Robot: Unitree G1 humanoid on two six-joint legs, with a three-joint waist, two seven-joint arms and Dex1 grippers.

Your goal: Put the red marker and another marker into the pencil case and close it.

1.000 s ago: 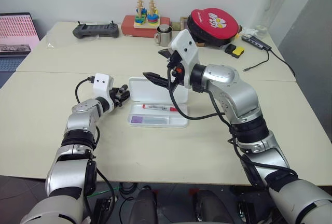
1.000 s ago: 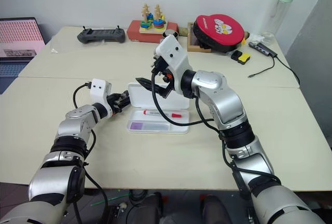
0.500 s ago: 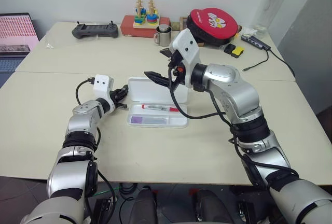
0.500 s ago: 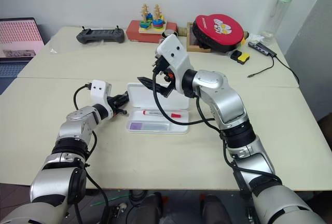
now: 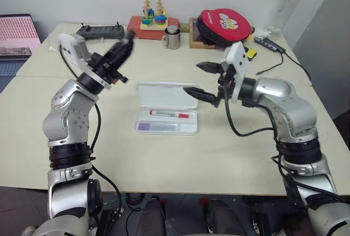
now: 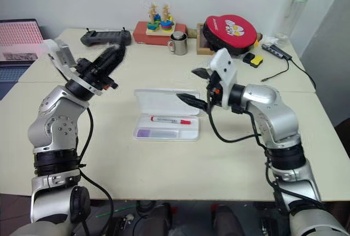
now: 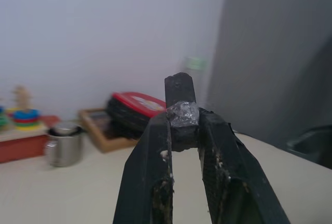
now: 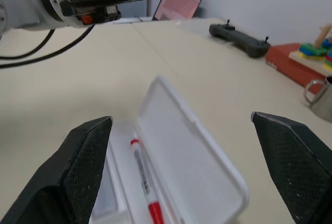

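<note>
**Operator:** Report the state of both claws.

**Technician:** You will find the left claw point(image 5: 123, 46) raised well above the surface point(image 5: 229, 148), off to the left of the pencil case point(image 5: 167, 114). Its two fingers are pressed together. In the left wrist view a small dark piece point(image 7: 181, 112) sits pinched between the fingertips; what that piece is cannot be told. The right claw point(image 5: 201, 80) hangs just beside the right edge of the case with its fingers spread as wide as they go. It holds nothing.

**Operator:** Where are the task items?

**Technician:** The pencil case lies open at the centre of the surface, lid point(image 5: 165, 94) folded back away from you. Inside it, the red marker point(image 5: 169, 114) lies crosswise in the rear compartment of the tray. A flat lilac piece point(image 5: 145, 127) lies in the front compartment, toward the left end. Neither claw touches the case.

**Operator:** Anything else on the surface?

**Technician:** At the far edge you have a black controller point(image 5: 100, 31), a steel mug point(image 5: 173, 37), a wooden stacking toy point(image 5: 152, 15) and a red round pouch point(image 5: 224, 25).
</note>
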